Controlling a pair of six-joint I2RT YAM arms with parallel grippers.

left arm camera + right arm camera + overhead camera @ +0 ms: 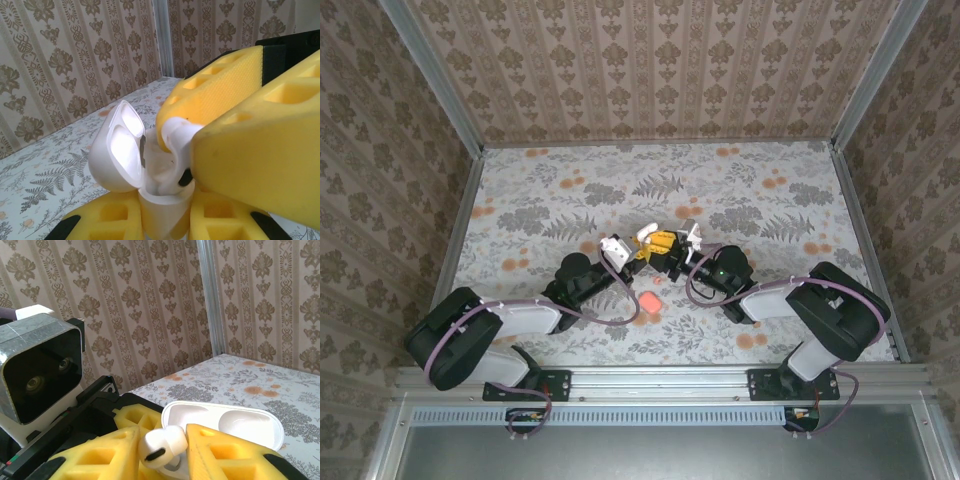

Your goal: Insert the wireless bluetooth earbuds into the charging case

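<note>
One bud (161,442) in play, poised at the mouth of the case (161,207). The claws meet over mid-counter (550,200).

- Left claw (160,222): clamped fully on the case body, holding it upright. Lid (119,145) swung open to the side.
- Right claw (164,462): barely parted, with a pad touching each side of the bud. The bud's lower end looks to be inside the case opening. The head is proud of the rim and not seated.

Step, as I read it: inserting this bud, nearly done.

Next move calls for a short straight press down until it seats. Then a clean release with no sideways drag, or the bud may tip out. The case must hold steady.
</note>
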